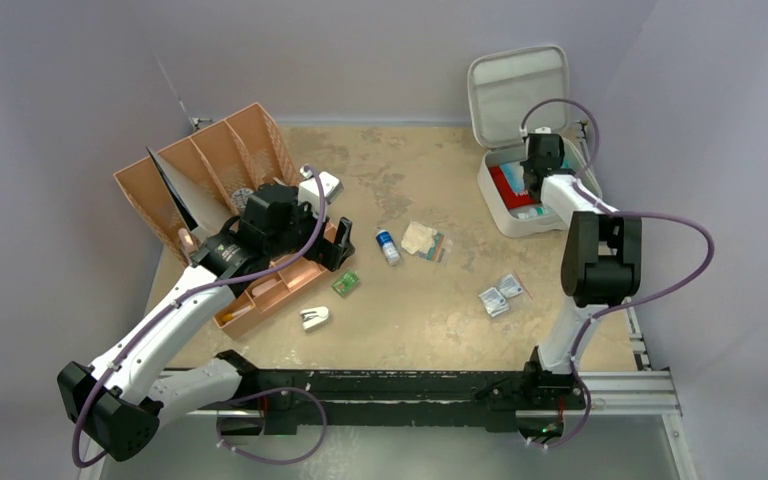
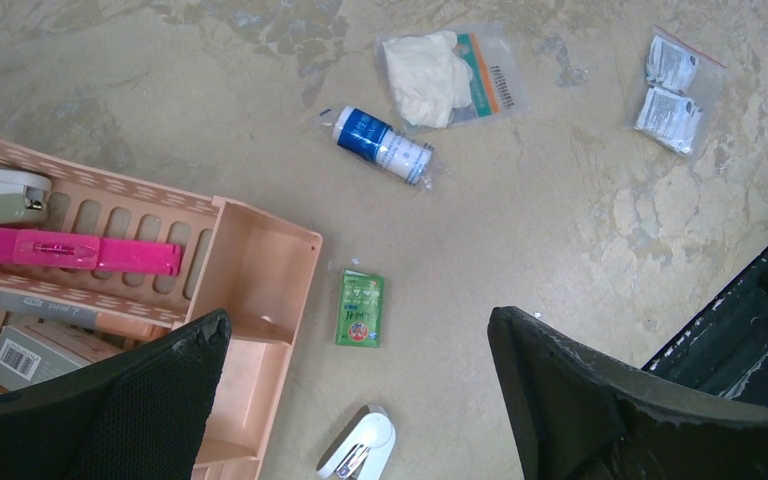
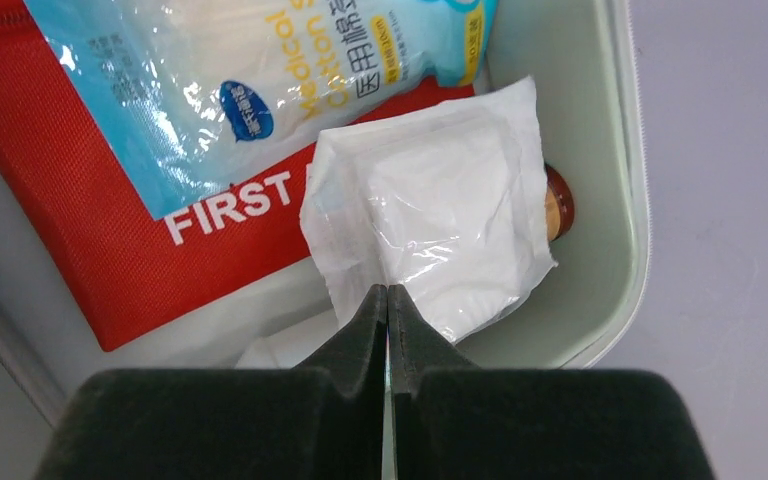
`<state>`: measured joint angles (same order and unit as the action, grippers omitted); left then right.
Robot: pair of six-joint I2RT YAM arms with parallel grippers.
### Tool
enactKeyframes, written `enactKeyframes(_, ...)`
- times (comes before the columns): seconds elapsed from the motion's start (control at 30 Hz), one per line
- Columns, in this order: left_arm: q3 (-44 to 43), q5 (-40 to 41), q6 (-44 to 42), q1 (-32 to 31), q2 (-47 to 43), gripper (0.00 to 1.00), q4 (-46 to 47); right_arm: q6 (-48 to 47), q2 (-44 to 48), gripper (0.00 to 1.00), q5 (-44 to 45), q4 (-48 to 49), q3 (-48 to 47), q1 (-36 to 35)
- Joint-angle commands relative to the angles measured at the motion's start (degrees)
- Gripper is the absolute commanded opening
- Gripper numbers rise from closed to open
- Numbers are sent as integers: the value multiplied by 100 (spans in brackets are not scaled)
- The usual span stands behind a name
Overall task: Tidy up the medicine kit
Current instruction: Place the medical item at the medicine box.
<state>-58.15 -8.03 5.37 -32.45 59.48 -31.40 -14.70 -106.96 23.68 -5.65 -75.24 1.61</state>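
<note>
Medicine kit (image 1: 517,95) at far right corner of tabletop (image 1: 440,300), lid up. Right claw (image 3: 388,295) inside it, shut tip to tip at edge of white packet (image 3: 440,210); pinch on packet unclear. Left claw (image 2: 360,330) wide open, empty, over green sachet (image 2: 360,308) beside orange tray (image 2: 260,260). Sachet long axis crosses finger line, so jaws would close across its width. Left arm nearer; kit well off to its right.

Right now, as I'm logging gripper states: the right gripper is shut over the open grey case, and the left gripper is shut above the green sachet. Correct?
No: the left gripper is open, its fingers wide apart in the left wrist view. The rest holds: right gripper shut over the open medicine kit, left above the green sachet.
</note>
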Motion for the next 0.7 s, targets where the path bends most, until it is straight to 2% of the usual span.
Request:
enactKeyframes(0.0, -74, 59, 0, -39, -5, 99, 108, -170, -46, 0, 455, -294, -331, -117)
enactKeyframes(0.23, -74, 78, -9, -34, -33, 99, 99, -400, -391, 0, 755, -765, -656, -117)
enactKeyframes(0.67, -75, 109, -9, -40, -33, 99, 101, -75, -693, 1, 889, -1179, -988, -117)
